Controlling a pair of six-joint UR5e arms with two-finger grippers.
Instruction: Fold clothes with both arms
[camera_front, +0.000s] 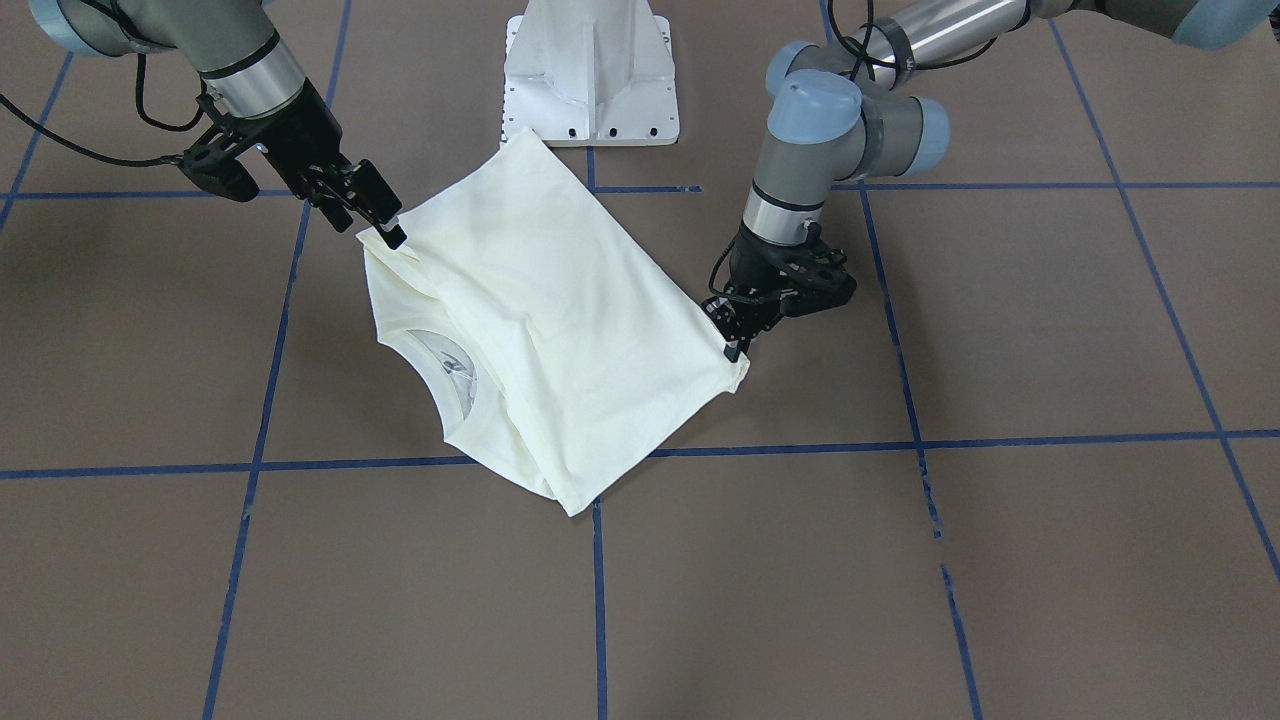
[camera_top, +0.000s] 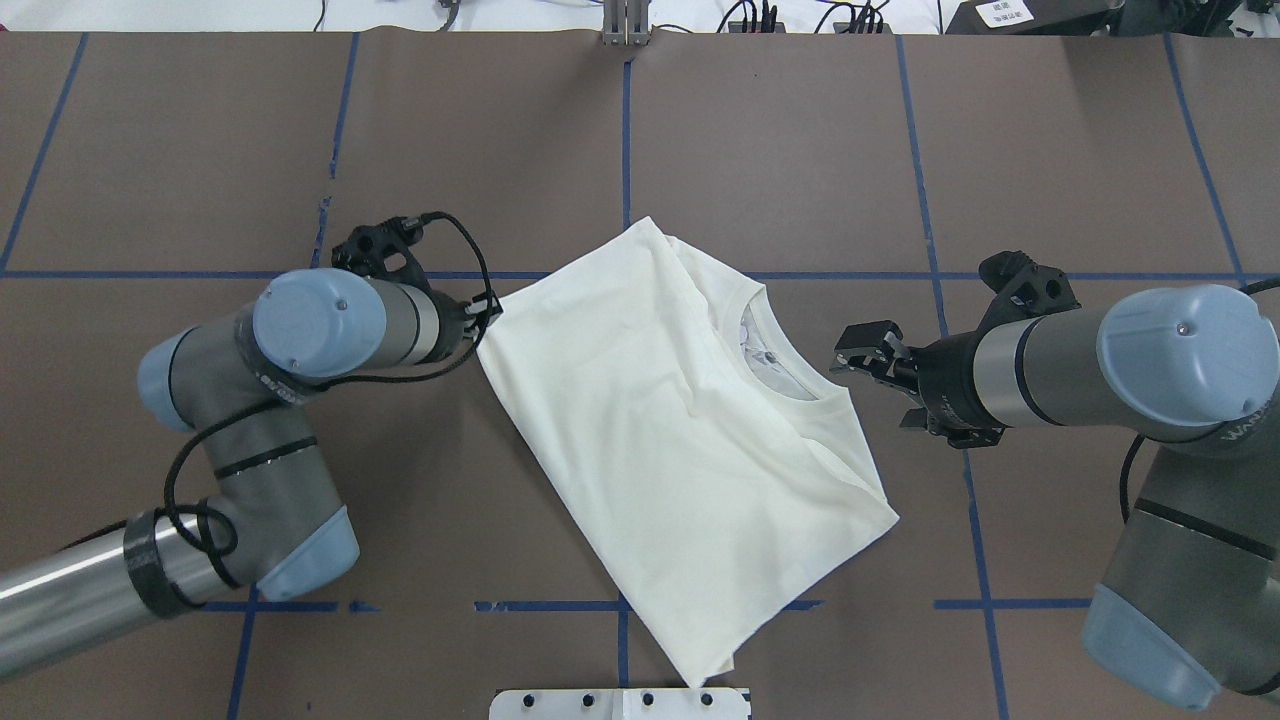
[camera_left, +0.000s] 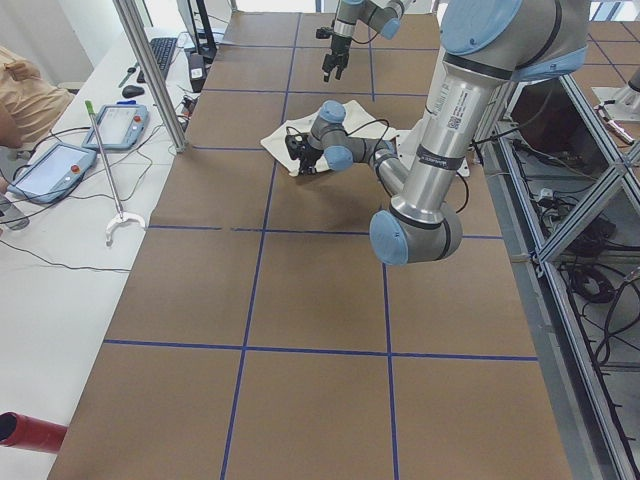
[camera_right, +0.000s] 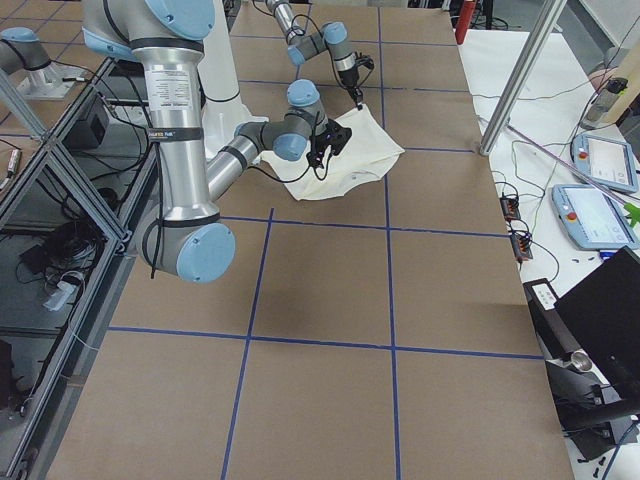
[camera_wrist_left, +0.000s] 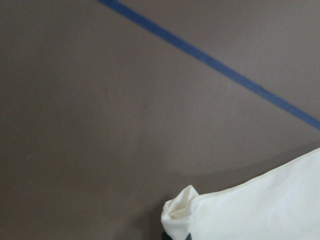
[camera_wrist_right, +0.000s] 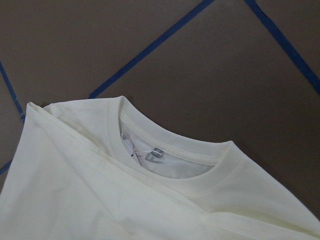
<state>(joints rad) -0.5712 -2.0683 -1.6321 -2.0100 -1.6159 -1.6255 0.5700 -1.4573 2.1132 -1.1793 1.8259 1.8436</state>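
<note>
The cream-white T-shirt (camera_top: 680, 430) lies folded and skewed on the brown table, plain side up, with the ribbed neck (camera_wrist_right: 170, 160) and its tag showing; the print is hidden. My left gripper (camera_top: 492, 312) is low at the shirt's left corner and shut on a bunched bit of cloth (camera_wrist_left: 177, 215); in the front view it is on the right (camera_front: 735, 345). My right gripper (camera_top: 850, 365) looks open and hovers beside the shoulder corner near the neck; in the front view it is on the left (camera_front: 390, 232). No cloth shows between its fingers.
The white pedestal base (camera_front: 590, 80) stands just behind the shirt's near corner. Blue tape lines (camera_top: 625, 150) cross the table. A side bench with tablets (camera_left: 60, 165) and cables runs along the far edge.
</note>
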